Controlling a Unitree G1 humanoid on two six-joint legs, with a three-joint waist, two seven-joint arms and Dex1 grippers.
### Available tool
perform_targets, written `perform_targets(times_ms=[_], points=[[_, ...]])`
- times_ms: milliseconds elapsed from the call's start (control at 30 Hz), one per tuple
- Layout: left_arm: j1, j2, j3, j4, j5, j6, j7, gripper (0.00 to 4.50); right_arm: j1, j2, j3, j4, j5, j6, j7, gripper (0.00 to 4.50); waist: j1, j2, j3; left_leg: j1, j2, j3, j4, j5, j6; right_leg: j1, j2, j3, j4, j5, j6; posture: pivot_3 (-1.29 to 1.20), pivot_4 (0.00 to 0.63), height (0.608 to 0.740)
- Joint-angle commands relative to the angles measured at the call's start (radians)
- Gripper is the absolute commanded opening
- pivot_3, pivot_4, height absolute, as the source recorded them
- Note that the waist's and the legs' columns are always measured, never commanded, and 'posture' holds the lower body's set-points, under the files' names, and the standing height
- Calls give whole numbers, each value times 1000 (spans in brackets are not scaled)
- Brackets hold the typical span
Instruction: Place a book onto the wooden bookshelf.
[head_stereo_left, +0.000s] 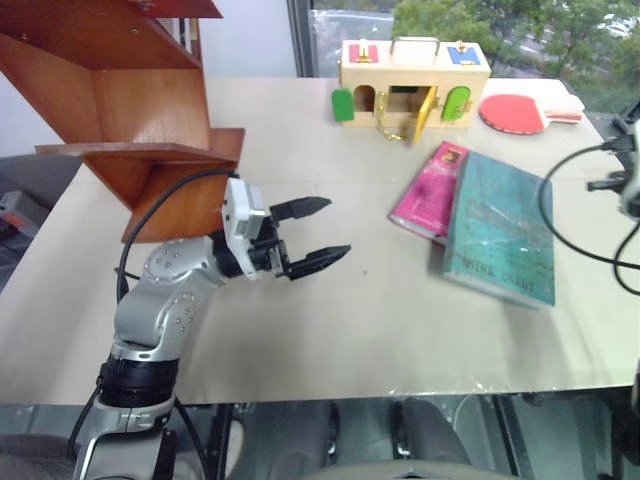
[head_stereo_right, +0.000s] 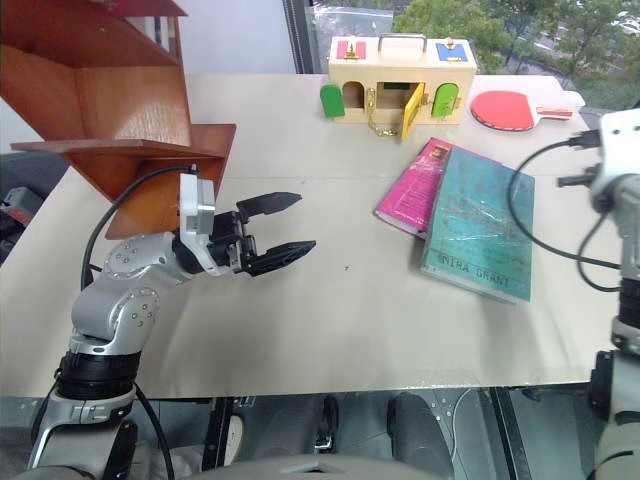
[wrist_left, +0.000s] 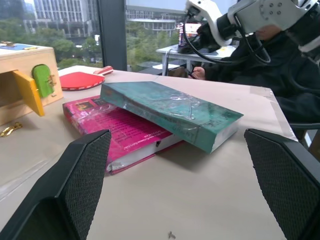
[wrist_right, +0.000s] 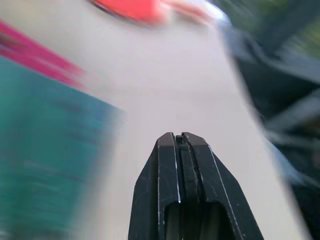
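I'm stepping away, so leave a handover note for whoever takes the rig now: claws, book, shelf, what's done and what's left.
Left claw: open, empty, above the table, pointing toward the books.
Right claw: shut, empty, beside the book.
Book: on the table, its edge resting on the pink book.
Shelf: at the table's far left corner.
Done: nothing; book ungrasped.
Left: grasp the book, carry it to the shelf, set it down.

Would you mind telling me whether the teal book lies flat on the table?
Tilted: the teal book rests partly on the pink book, one edge raised.
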Motion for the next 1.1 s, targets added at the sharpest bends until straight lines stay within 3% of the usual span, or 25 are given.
perform_targets(times_ms=[33,300,500,967,1100], points=[[-5,4,10,-12,-6,-12,-10,4500,8,11,-9,32,43,81,42,77,-7,0,0,1,1,1,0,0,0,0,1,1,1,0,0,0,150,740],[9,19,23,-24,-13,-9,-19,4500,7,90,14,150,98,52,94,77,0,1,1,1,1,2,2,-1,2,0,5,2,3,0,0,0,150,740],[28,26,32,-44,-18,-2,-14,4500,-81,129,50,228,113,-5,113,77,0,1,1,1,1,2,2,0,1,0,5,2,2,0,0,0,150,740],[57,29,34,-72,-24,1,16,4500,-229,194,165,382,74,-191,141,77,-3,2,1,1,1,2,2,0,0,0,5,2,2,0,0,0,150,740],[58,29,33,-74,-24,2,19,4500,-275,208,171,444,28,-286,87,77,-2,2,1,1,1,2,2,0,0,0,5,2,2,0,0,0,150,740]])
